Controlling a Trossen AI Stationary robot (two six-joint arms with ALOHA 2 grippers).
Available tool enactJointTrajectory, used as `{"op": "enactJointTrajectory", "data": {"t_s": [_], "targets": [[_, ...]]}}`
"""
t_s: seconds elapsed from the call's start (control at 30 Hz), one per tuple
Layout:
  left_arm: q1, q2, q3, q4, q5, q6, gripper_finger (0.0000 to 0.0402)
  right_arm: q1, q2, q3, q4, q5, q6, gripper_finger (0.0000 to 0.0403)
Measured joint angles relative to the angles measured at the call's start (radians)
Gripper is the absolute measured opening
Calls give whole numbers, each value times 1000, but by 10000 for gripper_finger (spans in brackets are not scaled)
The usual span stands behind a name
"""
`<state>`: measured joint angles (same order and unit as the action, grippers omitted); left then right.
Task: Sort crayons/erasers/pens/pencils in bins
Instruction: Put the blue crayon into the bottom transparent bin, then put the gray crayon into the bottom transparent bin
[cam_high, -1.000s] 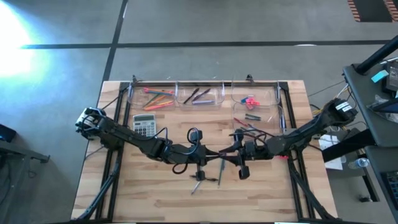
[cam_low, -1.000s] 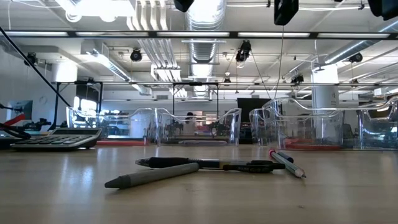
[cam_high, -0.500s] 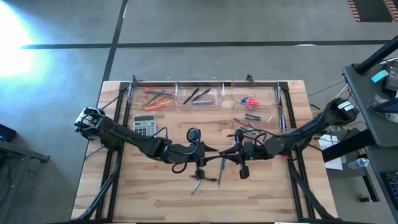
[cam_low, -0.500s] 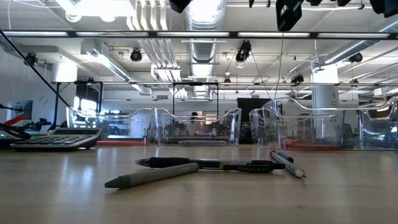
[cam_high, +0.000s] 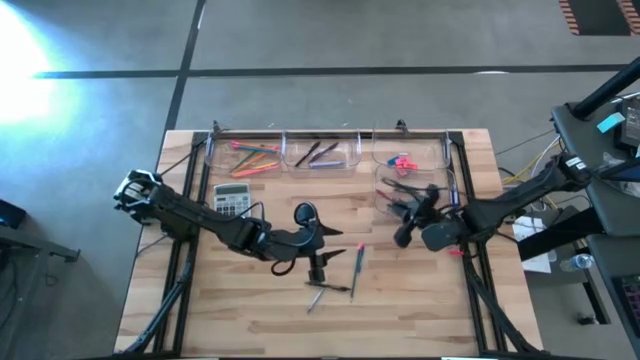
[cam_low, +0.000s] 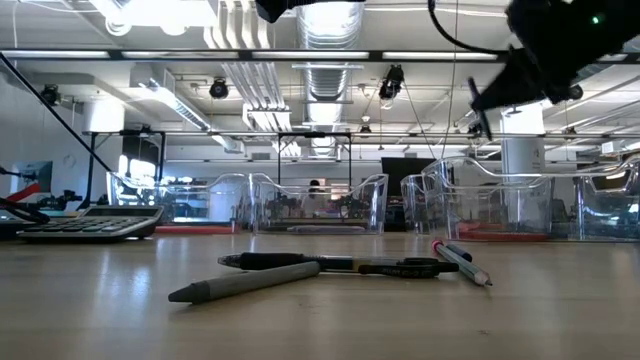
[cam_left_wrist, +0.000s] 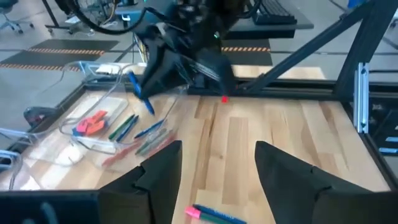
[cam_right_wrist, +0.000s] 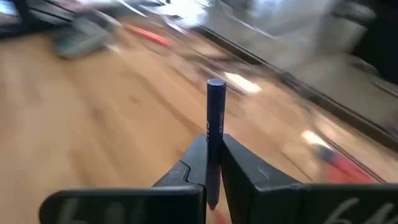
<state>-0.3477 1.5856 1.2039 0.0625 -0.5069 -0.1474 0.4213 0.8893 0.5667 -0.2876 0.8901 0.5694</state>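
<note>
A dark blue pen (cam_right_wrist: 215, 124) stands upright between the closed fingers of the right gripper (cam_right_wrist: 212, 163), pinched near its lower end so most of its length sticks out clear of the fingers. That grip leaves the free end easy to lower into a bin. In the high view the right gripper (cam_high: 407, 222) hangs over the right side of the table, close to the bin (cam_high: 447, 189) that lies along the right edge and already holds a few sticks, so this is probably where the pen is headed.

The left gripper (cam_left_wrist: 217, 171) hangs above the middle of the table (cam_high: 250, 310) with its fingers spread wide and nothing between them. Just below it lies a green stick with a pink end (cam_left_wrist: 214, 215), and the open fingers suit a grasp of that or a neighbouring piece. In the low view 2 dark pens (cam_low: 330, 264) and a grey one (cam_low: 245, 281) lie loose together on the wood, with a thin pencil (cam_low: 462, 262) beside them.

Along the far edge, 3 clear bins sit side by side: bright pencils (cam_high: 252, 152) in the left one, dark pens (cam_high: 318, 152) in the middle, pink erasers (cam_high: 402, 161) in the right. A grey calculator (cam_high: 232, 200) rests near the left arm, apart from the sorting.
</note>
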Motion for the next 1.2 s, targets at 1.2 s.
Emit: {"op": "enactJointTrajectory", "data": {"t_s": [1.2], "targets": [[0,1,-46,34,1,-33,190,-252,253,3,-410,-104,286,112]]}}
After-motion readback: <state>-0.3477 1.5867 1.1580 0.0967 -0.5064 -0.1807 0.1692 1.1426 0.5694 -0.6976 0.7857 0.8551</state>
